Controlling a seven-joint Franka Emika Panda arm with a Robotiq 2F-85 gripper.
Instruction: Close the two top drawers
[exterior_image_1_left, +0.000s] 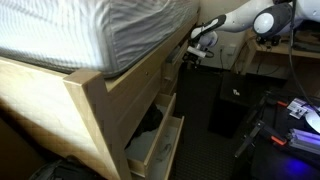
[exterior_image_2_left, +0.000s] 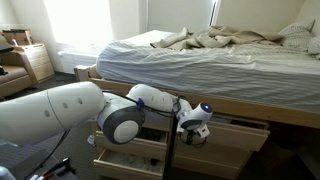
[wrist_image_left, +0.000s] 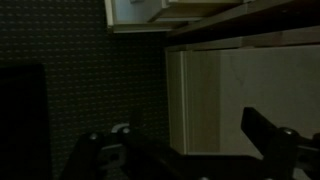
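Note:
The pale wood bed frame has drawers pulled out along its side. In an exterior view the wider top drawer (exterior_image_2_left: 240, 130) stands out to the right of my gripper (exterior_image_2_left: 195, 123), and another drawer (exterior_image_2_left: 128, 152) stands out lower left, partly hidden by my arm. In an exterior view my gripper (exterior_image_1_left: 197, 42) is at the top drawer front (exterior_image_1_left: 172, 62) just under the mattress. In the wrist view my gripper (wrist_image_left: 185, 138) is open, with its dark fingers on either side of a pale wood drawer panel (wrist_image_left: 210, 95). Contact cannot be told.
A deeper lower drawer (exterior_image_1_left: 156, 146) stands open with dark cloth inside. The mattress (exterior_image_1_left: 90, 30) sits within the frame. A dark box (exterior_image_1_left: 232, 108) and cables lie on the floor beside the bed. A wooden nightstand (exterior_image_2_left: 35, 62) stands by the far wall.

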